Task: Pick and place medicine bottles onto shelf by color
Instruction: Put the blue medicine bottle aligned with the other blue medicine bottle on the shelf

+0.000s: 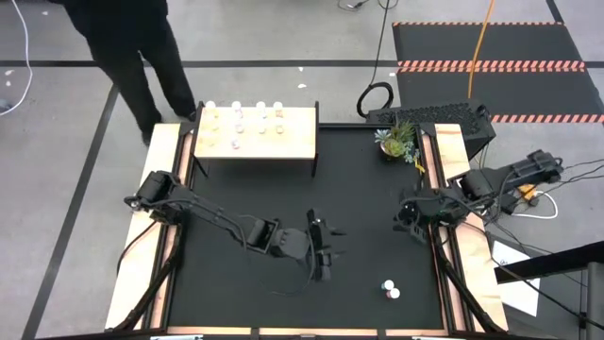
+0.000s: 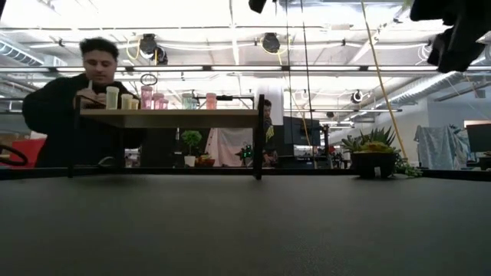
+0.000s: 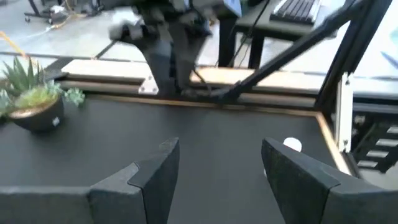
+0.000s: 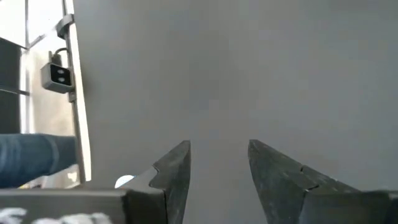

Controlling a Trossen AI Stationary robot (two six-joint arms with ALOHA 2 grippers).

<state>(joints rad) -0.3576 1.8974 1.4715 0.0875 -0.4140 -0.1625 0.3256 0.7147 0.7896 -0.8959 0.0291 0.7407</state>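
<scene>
The shelf (image 1: pixel 255 132), a light-wood board on black legs, stands at the table's far left with several small white-capped medicine bottles (image 1: pixel 260 115) on top; the low view shows them in a row (image 2: pixel 146 98). Two more bottles (image 1: pixel 390 288) stand on the black mat near the front right. My left gripper (image 1: pixel 323 249) hovers open over the mat's middle, left of those two; its wrist view (image 3: pixel 221 149) shows one white cap (image 3: pixel 292 145) beyond its fingers. My right gripper (image 1: pixel 407 218) hangs open by the right rail, nothing between its fingers (image 4: pixel 219 146).
A potted green plant (image 1: pixel 397 140) sits at the far right corner. A person in dark clothes (image 2: pixel 84 92) stands behind the shelf. Wooden rails (image 1: pixel 451 236) line the mat's sides. Bare mat lies between the shelf and the grippers.
</scene>
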